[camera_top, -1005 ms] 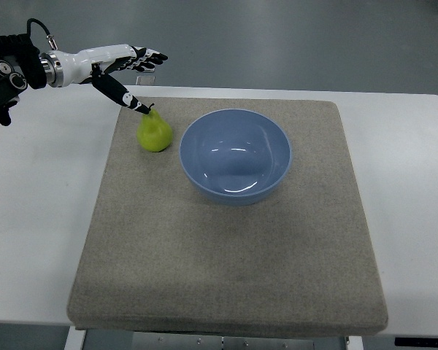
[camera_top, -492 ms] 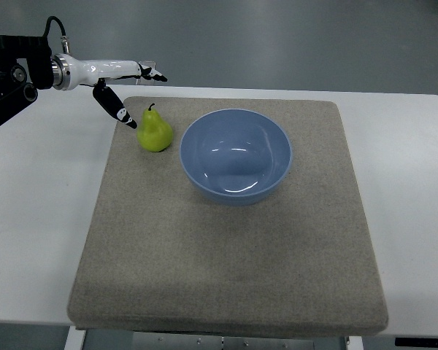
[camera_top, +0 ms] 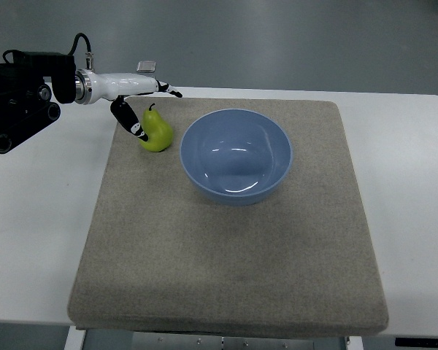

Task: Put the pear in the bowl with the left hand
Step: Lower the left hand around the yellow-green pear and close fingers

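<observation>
Left hand [camera_top: 135,98], moved in from a moment ago, now brackets the green pear [camera_top: 155,132] with spread fingers [camera_top: 128,120], thumb touching its left side; pear upright on grey mat [camera_top: 226,240] beside blue bowl [camera_top: 235,155], grasp not yet closed

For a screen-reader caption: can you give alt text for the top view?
The left robot hand reaches around a green pear standing beside an empty blue bowl on a grey mat, thumb by the pear's left side.
</observation>
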You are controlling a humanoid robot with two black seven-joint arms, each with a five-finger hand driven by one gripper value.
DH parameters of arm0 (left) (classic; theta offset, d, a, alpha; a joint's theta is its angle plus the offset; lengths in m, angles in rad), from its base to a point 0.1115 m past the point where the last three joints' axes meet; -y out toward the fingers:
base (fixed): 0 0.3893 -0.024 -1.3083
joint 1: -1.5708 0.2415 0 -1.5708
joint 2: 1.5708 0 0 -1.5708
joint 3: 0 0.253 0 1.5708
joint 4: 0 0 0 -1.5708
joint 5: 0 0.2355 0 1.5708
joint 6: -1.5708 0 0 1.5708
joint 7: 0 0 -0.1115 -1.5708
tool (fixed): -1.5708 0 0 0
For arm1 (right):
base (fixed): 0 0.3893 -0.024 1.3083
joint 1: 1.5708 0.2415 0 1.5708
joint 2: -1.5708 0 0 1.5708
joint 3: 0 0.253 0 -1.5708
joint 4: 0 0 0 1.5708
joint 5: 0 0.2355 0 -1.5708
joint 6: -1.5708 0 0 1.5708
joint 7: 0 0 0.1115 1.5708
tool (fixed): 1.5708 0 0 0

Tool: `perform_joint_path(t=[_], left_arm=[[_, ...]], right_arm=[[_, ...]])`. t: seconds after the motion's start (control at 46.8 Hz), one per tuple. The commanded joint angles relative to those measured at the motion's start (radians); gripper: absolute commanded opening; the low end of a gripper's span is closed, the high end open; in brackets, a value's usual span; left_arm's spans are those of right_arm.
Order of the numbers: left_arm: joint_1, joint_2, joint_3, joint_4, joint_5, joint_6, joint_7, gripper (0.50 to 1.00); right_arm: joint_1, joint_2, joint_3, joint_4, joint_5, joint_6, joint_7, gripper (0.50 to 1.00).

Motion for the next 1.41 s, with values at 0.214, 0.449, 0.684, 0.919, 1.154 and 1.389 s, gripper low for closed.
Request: perform_joint_path(t=[0.214, 0.449, 0.684, 0.919, 1.154, 1.389], left_arm=[[0.031, -0.008, -0.002, 0.014, -0.013, 0.011, 0.000, 0.992], [0.041, -0.008, -0.003, 0.028, -0.016, 0.034, 0.000, 0.988], [0.061, -0.037, -0.002, 0.042, -0.016, 0.054, 0.001, 0.984], [0.071, -0.043, 0.000, 0.048, -0.014, 0.054, 0.001, 0.981], [0.069, -0.045, 0.000, 0.048, -0.011, 0.054, 0.001, 0.799], [0.064, -0.045, -0.002, 0.048, -0.010, 0.052, 0.001, 0.500]], right_arm=[[0.000, 0.000, 0.000, 0.000, 0.000, 0.000, 0.000, 0.926], [0.000, 0.000, 0.000, 0.001, 0.000, 0.000, 0.000, 0.926], [0.000, 0.000, 0.000, 0.001, 0.000, 0.000, 0.000, 0.926], [0.000, 0.000, 0.000, 0.000, 0.000, 0.000, 0.000, 0.926], [0.000, 0.000, 0.000, 0.000, 0.000, 0.000, 0.000, 0.926], [0.000, 0.000, 0.000, 0.000, 0.000, 0.000, 0.000, 0.926]])
